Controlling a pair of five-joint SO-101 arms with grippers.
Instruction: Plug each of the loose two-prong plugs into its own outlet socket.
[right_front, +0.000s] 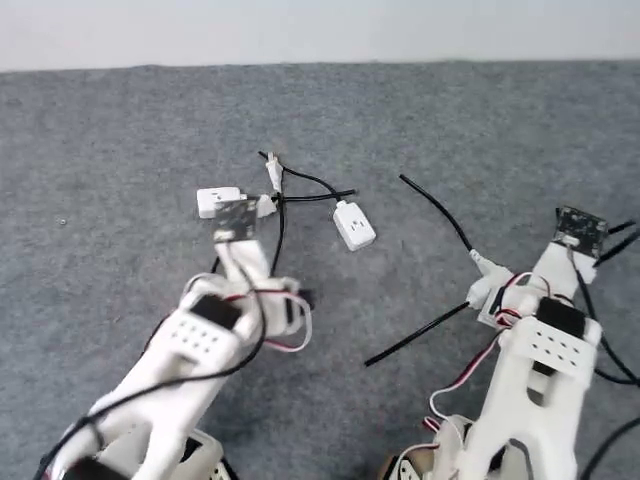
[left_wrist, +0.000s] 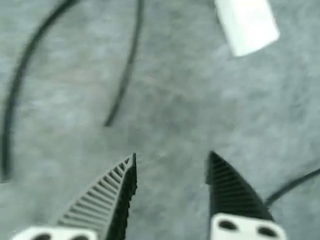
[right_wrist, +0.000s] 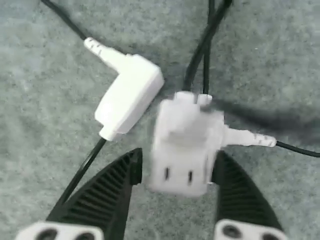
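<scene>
since the white plastic outlet socket block (right_wrist: 186, 145) between the spread fingers of the right gripper (right_wrist: 176, 151) looks light, rigid and smooth, i'd judge it best pinched across its flat sides, slots left clear. just beside it lies a white angled two-prong plug (right_wrist: 127, 100), and the black cords (right_wrist: 202, 50) crossing beyond may tug both. the left gripper (left_wrist: 172, 155) hangs with fingers far apart over grey carpet (left_wrist: 190, 100).
</scene>
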